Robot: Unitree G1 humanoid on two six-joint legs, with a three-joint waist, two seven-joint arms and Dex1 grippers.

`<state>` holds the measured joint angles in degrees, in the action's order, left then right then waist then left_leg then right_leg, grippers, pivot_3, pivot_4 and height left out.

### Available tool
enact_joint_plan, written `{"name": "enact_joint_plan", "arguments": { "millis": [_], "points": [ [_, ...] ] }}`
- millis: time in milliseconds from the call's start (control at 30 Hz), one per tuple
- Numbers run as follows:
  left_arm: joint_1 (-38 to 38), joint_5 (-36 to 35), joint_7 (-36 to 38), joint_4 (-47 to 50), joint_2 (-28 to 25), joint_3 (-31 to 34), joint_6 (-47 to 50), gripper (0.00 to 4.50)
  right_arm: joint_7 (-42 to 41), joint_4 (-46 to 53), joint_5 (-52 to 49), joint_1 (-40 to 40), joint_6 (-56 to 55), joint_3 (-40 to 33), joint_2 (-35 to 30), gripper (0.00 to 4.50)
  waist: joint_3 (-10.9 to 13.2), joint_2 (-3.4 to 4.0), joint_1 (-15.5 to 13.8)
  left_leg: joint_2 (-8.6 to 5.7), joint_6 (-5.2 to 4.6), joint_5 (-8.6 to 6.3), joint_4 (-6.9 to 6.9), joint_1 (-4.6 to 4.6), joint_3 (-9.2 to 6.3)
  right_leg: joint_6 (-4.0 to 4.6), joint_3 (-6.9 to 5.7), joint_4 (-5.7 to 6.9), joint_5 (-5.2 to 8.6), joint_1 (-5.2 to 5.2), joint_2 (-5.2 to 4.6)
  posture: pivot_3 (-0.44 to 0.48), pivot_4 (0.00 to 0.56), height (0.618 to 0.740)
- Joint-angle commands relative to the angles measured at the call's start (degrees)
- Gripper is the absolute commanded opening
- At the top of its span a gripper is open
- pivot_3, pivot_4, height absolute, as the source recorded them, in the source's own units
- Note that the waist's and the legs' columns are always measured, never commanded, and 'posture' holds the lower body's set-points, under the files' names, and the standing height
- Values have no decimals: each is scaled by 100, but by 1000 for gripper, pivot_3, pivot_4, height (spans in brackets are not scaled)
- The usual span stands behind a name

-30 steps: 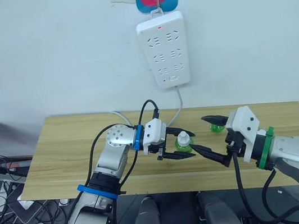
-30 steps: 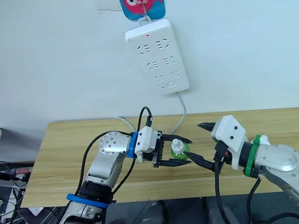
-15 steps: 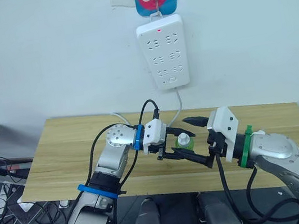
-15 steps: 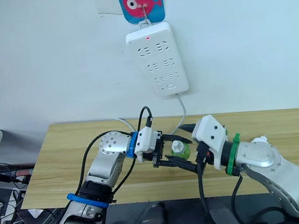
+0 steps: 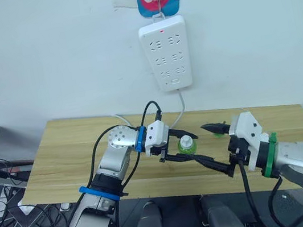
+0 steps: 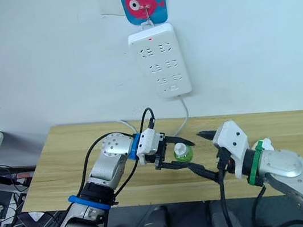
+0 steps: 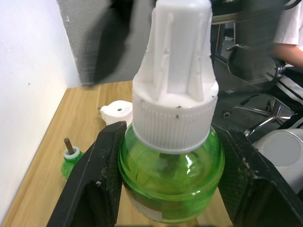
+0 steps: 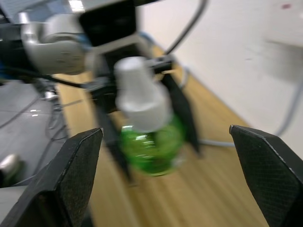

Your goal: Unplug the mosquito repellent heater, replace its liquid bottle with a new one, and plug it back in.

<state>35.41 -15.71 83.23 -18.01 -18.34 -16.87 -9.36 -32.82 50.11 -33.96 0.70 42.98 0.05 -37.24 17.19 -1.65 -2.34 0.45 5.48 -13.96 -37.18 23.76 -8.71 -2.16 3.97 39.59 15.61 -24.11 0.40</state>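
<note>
- My left gripper is clamped on the green glass liquid bottle with the white ribbed screw cap; fingers pinch the green body, cap end free.
- Bottle's long axis is roughly upright, cap up, held above the light wooden table near its front edge.
- My right gripper has its fingers spread wide and empty, just to the right of the bottle at about the same height, not touching.
- Key relation: the cap lies straight ahead of the right gripper's open fingers, so I judge the right arm is the one to take the cap off.
- White rounded plastic mosquito repellent heater lies on the table, unplugged; a second green bottle with a bare wick stands near it.
- White multi-socket power strip hangs on the wall above the table, all sockets free.
- Room: almost none between the grippers. Risk: the bottle is close to the table's front edge if it slips.
</note>
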Motion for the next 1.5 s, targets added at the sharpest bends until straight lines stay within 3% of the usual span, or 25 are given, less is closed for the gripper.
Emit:
{"name": "enact_joint_plan", "arguments": {
  "millis": [33,267,700,800,1133,1500],
  "points": [
    [67,-90,41,40,35,85,-141,2287,7,254,-229,89,15,-13,-2,4471,-23,0,44,0,0,0,0,0,0,0,0,0,0,0,0,131,224,740],
    [-62,-107,28,144,-24,84,-167,2287,446,243,-522,566,256,266,445,4471,-115,2,117,2,2,1,6,-1,-1,0,-1,-4,0,0,1,105,204,740],
    [79,-21,-80,-39,77,66,-140,2287,693,-130,-274,1265,182,716,764,4471,-126,2,106,0,0,0,5,0,-2,0,-2,-5,0,0,1,156,228,740],
    [73,-24,-95,-14,76,68,-123,2287,671,-163,-330,1287,183,684,769,3890,-126,3,103,0,0,0,4,-1,-2,0,-2,-4,0,0,0,160,229,740],
    [59,-27,-150,54,76,59,-78,2287,485,-230,101,1106,-151,888,550,304,-126,3,101,0,-4,-2,5,-2,-2,0,-2,-2,0,0,1,167,229,740],
    [-14,15,-233,-54,-13,135,69,2287,932,494,-768,1751,306,-79,538,278,-126,3,98,1,-3,-1,6,0,-5,0,-3,-4,0,0,1,166,229,740]
  ]
}}
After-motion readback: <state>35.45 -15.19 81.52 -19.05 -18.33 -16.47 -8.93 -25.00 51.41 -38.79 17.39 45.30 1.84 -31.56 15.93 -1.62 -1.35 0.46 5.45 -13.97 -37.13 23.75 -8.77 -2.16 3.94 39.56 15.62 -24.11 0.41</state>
